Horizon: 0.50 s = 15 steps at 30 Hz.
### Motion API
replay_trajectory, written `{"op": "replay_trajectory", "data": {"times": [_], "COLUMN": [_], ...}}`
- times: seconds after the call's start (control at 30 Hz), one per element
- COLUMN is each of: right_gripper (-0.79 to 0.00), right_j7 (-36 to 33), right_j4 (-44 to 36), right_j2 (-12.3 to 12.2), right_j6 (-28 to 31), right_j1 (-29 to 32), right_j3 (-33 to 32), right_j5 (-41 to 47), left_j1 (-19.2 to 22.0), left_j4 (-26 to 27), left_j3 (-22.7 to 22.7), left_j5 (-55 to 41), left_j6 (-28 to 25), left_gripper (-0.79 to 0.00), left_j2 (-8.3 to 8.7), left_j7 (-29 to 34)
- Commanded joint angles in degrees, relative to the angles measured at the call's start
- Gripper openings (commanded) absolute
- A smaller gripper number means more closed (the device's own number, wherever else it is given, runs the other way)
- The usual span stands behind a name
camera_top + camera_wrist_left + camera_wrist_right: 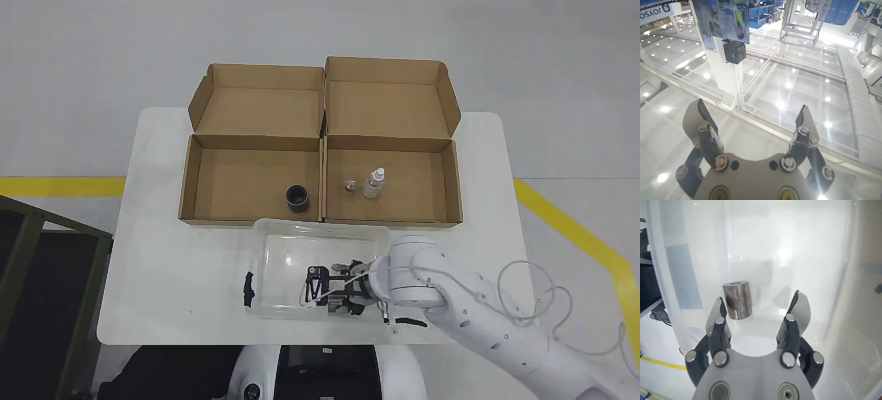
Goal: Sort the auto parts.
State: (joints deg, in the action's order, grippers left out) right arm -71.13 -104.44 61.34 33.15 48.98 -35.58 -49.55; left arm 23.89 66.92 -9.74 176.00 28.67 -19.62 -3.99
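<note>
My right gripper (322, 285) is down inside the clear plastic bin (300, 226) at the table's front, fingers open. In the right wrist view a short steel sleeve (737, 302) stands upright on the bin floor, just beside one fingertip (721, 306) of the right gripper (759, 295) and within the gap. The left cardboard box (205, 185) holds a dark ring (297, 196). The right box (440, 185) holds a small metal piece (350, 185) and a white bottle-shaped part (373, 183). My left gripper (751, 108) is open and empty, pointing at the ceiling.
A small black part (247, 290) lies by the bin's left end, apparently outside its wall. Both boxes stand side by side behind the bin with lids folded back. White table (160, 260) shows bare on the left, and a yellow floor line runs past both sides.
</note>
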Motion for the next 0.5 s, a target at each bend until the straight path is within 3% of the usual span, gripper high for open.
{"op": "replay_trajectory", "data": {"times": [0.0, 0.33, 0.47], "right_gripper": [-0.212, -0.311, -0.289], "right_j7": [0.0, 0.9, 1.3], "right_j4": [0.0, -2.5, -2.0], "right_j2": [-0.3, -0.7, -0.6], "right_j6": [0.0, -2.6, -1.6], "right_j1": [-0.2, 1.1, 1.3], "right_j3": [0.3, 0.0, 0.8], "right_j5": [0.0, -4.7, -5.1], "left_j1": [0.0, 0.0, 0.0], "left_j4": [0.0, 0.0, 0.0], "left_j3": [0.0, 0.0, 0.0], "left_j5": [0.0, 0.0, 0.0], "left_j6": [0.0, 0.0, 0.0], "left_gripper": [0.000, 0.000, 0.000], "left_j2": [0.00, 0.00, 0.00], "left_j7": [0.0, 0.0, 0.0]}}
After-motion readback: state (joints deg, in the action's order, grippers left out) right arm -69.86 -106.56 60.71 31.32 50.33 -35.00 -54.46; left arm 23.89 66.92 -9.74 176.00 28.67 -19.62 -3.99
